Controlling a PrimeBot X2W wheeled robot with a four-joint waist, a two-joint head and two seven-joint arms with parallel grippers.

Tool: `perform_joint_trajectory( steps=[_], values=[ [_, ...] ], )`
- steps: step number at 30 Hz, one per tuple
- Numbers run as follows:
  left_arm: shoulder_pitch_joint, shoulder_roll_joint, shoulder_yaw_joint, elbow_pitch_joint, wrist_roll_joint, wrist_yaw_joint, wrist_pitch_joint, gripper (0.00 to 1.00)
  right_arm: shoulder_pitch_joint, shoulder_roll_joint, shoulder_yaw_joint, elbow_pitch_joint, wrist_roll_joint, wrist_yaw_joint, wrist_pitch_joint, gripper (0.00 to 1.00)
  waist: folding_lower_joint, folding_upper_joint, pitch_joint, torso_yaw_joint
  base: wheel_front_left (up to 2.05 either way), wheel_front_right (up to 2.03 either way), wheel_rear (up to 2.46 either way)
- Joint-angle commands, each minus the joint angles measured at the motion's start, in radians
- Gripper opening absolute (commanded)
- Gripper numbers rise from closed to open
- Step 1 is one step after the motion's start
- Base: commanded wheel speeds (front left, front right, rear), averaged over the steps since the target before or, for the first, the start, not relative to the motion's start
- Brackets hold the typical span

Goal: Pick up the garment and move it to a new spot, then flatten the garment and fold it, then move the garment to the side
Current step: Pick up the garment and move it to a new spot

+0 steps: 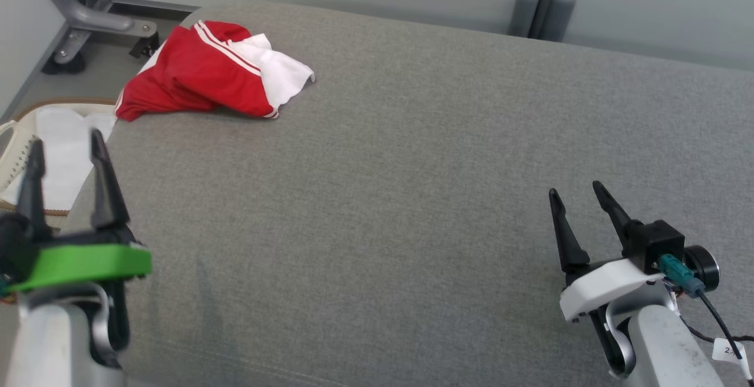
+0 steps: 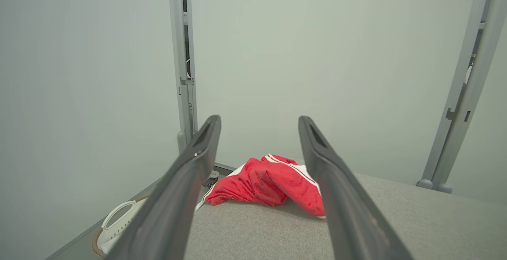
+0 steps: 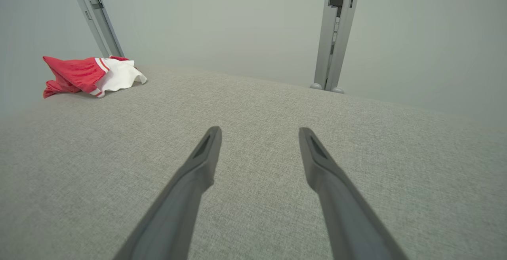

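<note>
The left gripper has its two dark fingers spread wide, with nothing between them. Beyond them, at 6 o'clock, a crumpled red garment with white stripes lies on the grey fabric surface. The right finger covers its edge. A white basket sits at 7 o'clock.

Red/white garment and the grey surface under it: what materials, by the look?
Garment: probably a soft synthetic knit, faint sheen; it slumps in loose folds. Grey surface: likely matte woven upholstery over padding; fine flecked weave, rounded edges.
</note>
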Motion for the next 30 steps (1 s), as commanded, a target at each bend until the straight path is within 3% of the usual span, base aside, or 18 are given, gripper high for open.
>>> perform_joint_trajectory(
  steps=[1,7,16,23,30],
  values=[
    [-0.069,0.027,0.016,-0.013,-0.001,0.005,0.017,1.0,-0.024,-0.005,-0.002,-0.009,-0.011,-0.001,-0.005,1.0,0.0,0.0,0.053,-0.05,0.0,0.0,0.0],
    [-0.327,0.139,0.064,0.037,-0.04,-0.008,0.122,1.0,-0.092,-0.004,0.002,-0.026,-0.049,-0.001,-0.004,1.0,0.0,0.0,0.144,-0.123,0.0,0.0,0.0],
    [-0.543,0.257,0.107,0.325,-0.1,-0.021,0.246,1.0,-0.169,-0.004,0.023,-0.069,-0.085,-0.001,0.015,1.0,0.0,0.0,0.3,-0.238,0.0,0.0,0.0],
    [-0.593,0.294,0.104,0.514,-0.138,-0.04,0.31,1.0,-0.185,-0.004,0.008,-0.121,-0.109,-0.001,0.031,1.0,0.0,0.0,0.4,-0.274,0.0,0.0,0.0],
    [-0.637,0.282,0.102,0.642,-0.184,-0.053,0.319,1.0,-0.182,-0.004,-0.004,-0.164,-0.129,-0.001,0.047,1.0,0.0,0.0,0.469,-0.273,0.0,0.0,0.0]
  ],
)
